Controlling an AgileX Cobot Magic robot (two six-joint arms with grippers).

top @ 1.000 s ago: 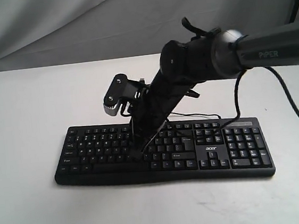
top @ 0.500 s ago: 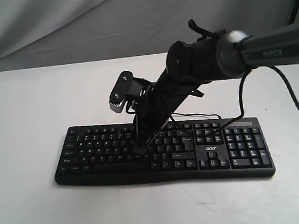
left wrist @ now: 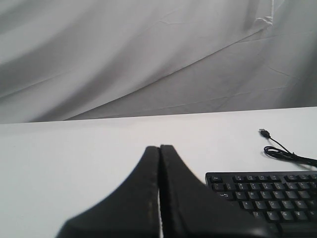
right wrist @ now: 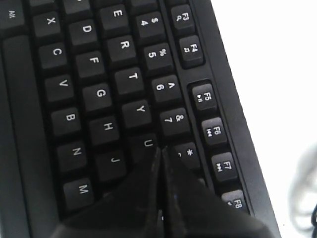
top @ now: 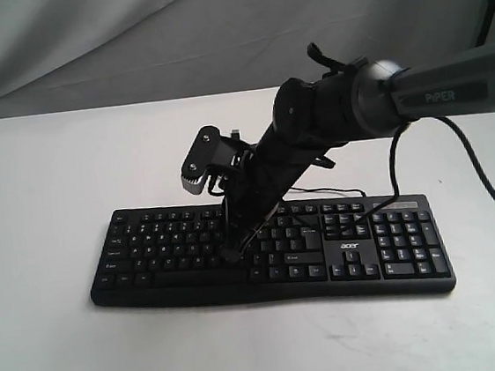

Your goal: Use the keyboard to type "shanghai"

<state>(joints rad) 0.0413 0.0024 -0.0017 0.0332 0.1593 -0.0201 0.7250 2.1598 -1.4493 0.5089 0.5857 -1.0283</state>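
Note:
The black keyboard (top: 269,248) with white legends and an acer logo lies across the white table. My right gripper (top: 228,255) is shut with nothing in it and points down onto the letter keys in the keyboard's middle. In the right wrist view the right gripper (right wrist: 160,148) has its closed tips between the U key (right wrist: 147,143) and the 8 key (right wrist: 187,153), over the keyboard (right wrist: 124,84). My left gripper (left wrist: 159,148) is shut and empty, off the corner of the keyboard (left wrist: 267,196). The left arm does not show in the exterior view.
The keyboard's thin black cable (left wrist: 285,152) with its USB plug (left wrist: 264,132) lies loose on the table behind it. A grey cloth backdrop (top: 126,39) hangs behind the white table (top: 43,180). The right arm (top: 372,101) reaches in above the keyboard's number pad side.
The right arm hardly moved over the letter keys, its tip staying low on the middle rows. The keyboard has not moved.

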